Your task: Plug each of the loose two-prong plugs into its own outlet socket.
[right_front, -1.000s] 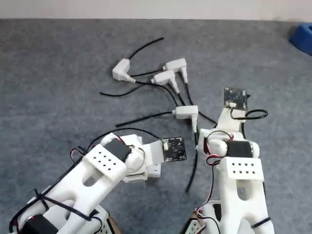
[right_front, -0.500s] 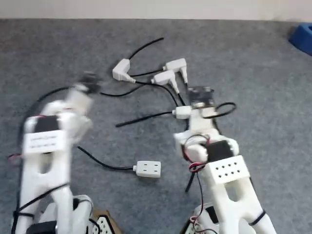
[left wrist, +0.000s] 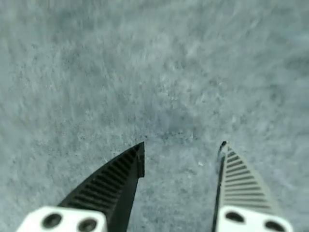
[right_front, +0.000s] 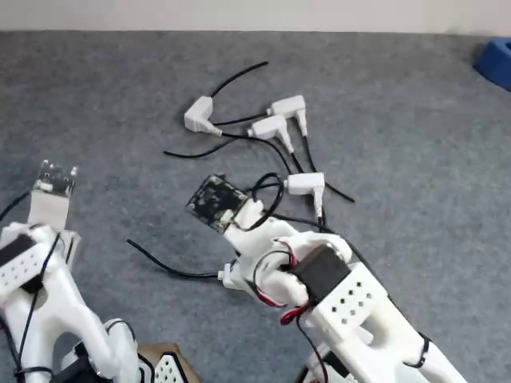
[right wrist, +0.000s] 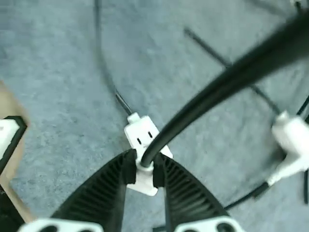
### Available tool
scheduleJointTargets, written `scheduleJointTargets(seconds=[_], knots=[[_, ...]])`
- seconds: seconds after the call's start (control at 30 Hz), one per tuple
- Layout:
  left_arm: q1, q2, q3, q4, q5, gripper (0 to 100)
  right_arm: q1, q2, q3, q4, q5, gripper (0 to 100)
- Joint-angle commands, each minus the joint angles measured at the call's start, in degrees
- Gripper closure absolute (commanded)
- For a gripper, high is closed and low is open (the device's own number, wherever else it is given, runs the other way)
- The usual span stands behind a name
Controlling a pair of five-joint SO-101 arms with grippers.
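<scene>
A white outlet strip [right wrist: 140,137] with a black cord lies on the grey carpet. My right gripper [right wrist: 144,166] is shut on a white plug, held above the outlet strip. The held plug's thick black cord crosses that view. In the high view the right arm [right_front: 319,275] covers most of the outlet strip [right_front: 227,277]. Several loose white plugs lie beyond it: [right_front: 200,114], [right_front: 289,106], [right_front: 270,126] and the nearest plug [right_front: 305,183]. My left gripper [left wrist: 181,150] stands open over bare carpet at the far left, holding nothing.
The plugs' black cords [right_front: 239,78] trail across the middle of the carpet. A blue object [right_front: 495,60] sits at the back right corner. A brown cardboard piece [right_front: 156,355] lies by the arm bases. One plug [right wrist: 289,140] lies close beside the right gripper.
The left arm swung away from the outlet strip to the far left. The right arm swung left and rose a little over the strip. The plugs stayed put.
</scene>
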Motion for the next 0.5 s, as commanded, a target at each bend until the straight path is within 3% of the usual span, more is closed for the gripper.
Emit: scheduleJointTargets(seconds=[0.0, 0.23, 0.47], knots=[[-2.68, -1.01, 2.33, -4.04, -2.99, 76, -3.65, -0.92, -3.65, -0.75, 2.02, 99.2], [-6.20, -1.01, 2.86, -4.40, -7.30, 76, -6.20, -0.92, 5.76, -12.09, 4.40, 99.2], [-9.27, -1.01, 2.95, -4.31, -10.64, 76, -6.46, -0.92, 7.78, -14.02, 11.60, 99.2]])
